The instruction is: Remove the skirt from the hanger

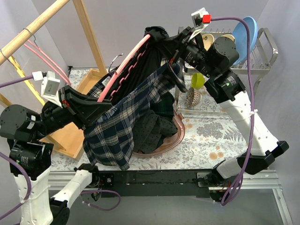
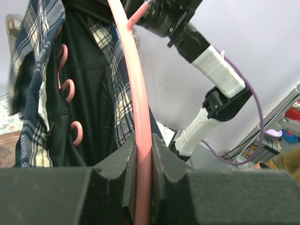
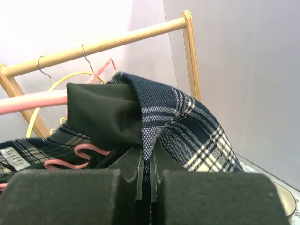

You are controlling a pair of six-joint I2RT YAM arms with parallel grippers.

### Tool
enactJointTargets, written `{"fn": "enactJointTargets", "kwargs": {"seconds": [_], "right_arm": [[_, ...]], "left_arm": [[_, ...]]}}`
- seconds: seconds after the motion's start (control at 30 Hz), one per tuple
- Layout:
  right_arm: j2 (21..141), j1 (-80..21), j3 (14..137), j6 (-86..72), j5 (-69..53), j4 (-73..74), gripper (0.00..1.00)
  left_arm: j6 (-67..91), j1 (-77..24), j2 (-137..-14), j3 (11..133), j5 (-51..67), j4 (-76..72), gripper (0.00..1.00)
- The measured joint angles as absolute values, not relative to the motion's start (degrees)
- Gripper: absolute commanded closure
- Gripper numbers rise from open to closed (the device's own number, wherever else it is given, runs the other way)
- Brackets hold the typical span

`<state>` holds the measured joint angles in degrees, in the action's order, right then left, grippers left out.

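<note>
A navy plaid skirt (image 1: 126, 117) with black lining hangs from a pink hanger (image 1: 131, 58) held in the air over the table. My left gripper (image 1: 101, 107) is shut on the hanger's pink bar (image 2: 143, 154), seen clamped between the pads in the left wrist view. My right gripper (image 1: 174, 58) is shut on the skirt's waistband edge (image 3: 154, 136) at the upper end of the hanger; the plaid cloth runs down between its pads. The skirt (image 2: 42, 84) still drapes over the hanger, with the pink clip hooks (image 2: 70, 89) showing against the black lining.
A brown round basin (image 1: 176, 138) holding dark clothes sits under the skirt. A wooden rack (image 1: 42, 21) with pink and yellow hangers stands at the left. A dish rack (image 1: 255, 58) with plates and a green cup (image 1: 198, 80) stands at the back right.
</note>
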<state>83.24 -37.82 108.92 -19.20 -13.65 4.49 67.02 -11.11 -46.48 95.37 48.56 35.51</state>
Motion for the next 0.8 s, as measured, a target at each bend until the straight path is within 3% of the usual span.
{"fn": "enactJointTargets", "kwargs": {"seconds": [0.03, 0.1, 0.3, 0.37, 0.5, 0.8], "right_arm": [[83.2, -37.8, 108.9, -19.2, -13.7, 4.0, 0.99], [83.2, -37.8, 108.4, -19.3, -13.9, 3.5, 0.99], [83.6, -38.1, 106.3, -19.6, -15.7, 3.7, 0.99], [83.8, -38.3, 106.0, -19.8, -15.8, 3.7, 0.99], [83.9, -38.9, 105.2, -20.2, -15.0, 3.8, 0.99], [83.5, -40.5, 104.0, -20.4, -12.1, 3.2, 0.99]], "left_arm": [[66.8, -11.1, -46.1, 94.0, 49.0, 34.4, 0.71], [66.3, -11.1, -45.2, 91.1, 49.3, 32.2, 0.69], [66.8, -11.1, -44.9, 86.8, 51.0, 27.2, 0.77], [67.3, -11.1, -45.2, 85.4, 51.9, 25.1, 0.64], [68.6, -11.1, -45.5, 81.5, 53.1, 22.1, 0.48], [68.4, -11.1, -47.8, 78.0, 53.0, 21.4, 0.36]]}}
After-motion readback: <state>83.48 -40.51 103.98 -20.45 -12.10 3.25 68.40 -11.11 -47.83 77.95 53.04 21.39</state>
